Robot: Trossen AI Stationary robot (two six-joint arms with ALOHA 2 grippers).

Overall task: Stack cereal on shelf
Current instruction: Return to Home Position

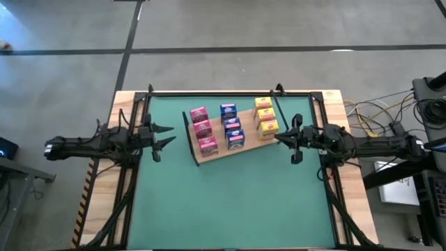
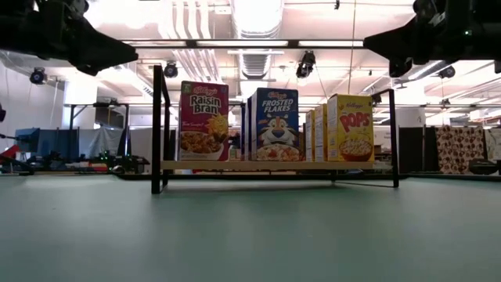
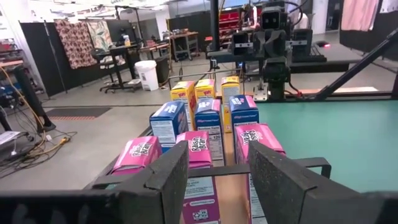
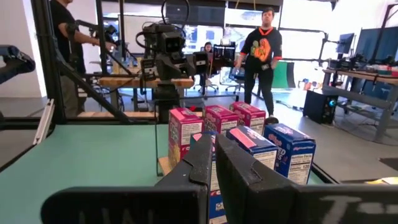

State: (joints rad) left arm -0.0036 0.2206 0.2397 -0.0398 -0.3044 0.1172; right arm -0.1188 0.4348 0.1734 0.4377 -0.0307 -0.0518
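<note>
Concrete floor (image 1: 279,28) surrounds your green mat (image 1: 230,209). From above, the shelf (image 1: 202,159) lies slightly skewed toward the back, carrying 3 rows of 3: pink boxes (image 1: 203,129), blue boxes (image 1: 231,127) and yellow boxes (image 1: 265,118). The left gripper (image 1: 166,136) hangs well left of it, partly open and empty. The right gripper (image 1: 281,137) sits just beside the yellow boxes, pinched together on nothing. At table height you can read Raisin Bran, Frosted Flakes and Pops. Each wrist camera looks level along the rows.
</note>
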